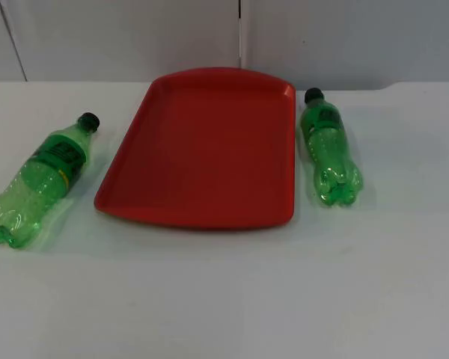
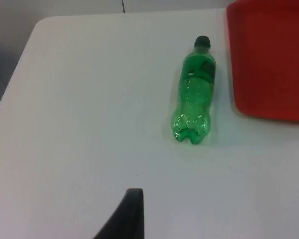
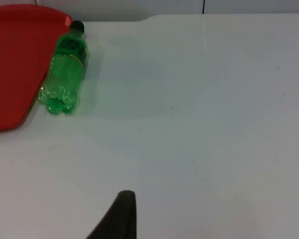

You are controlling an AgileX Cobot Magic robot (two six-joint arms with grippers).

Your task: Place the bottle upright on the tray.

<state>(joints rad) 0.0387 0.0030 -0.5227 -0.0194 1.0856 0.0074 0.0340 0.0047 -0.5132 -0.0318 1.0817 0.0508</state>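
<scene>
While nothing has been picked up yet, two green bottles are lying flat on the tabletop [image 1: 224,299]: the left bottle [image 1: 41,179] well off the red tray [image 1: 202,149], the right bottle [image 1: 331,149] just beside its edge, both with black caps toward the wall. Each looks like thin, light plastic that would probably dent and roll, so a grip around the stiffer labelled middle would likely be safest. The left claw [image 2: 123,214] and right claw [image 3: 117,216] are held back over bare tabletop, and whether they're wide or narrow can't be told.

White table top [image 1: 224,299], grey partition wall [image 1: 120,37]
</scene>
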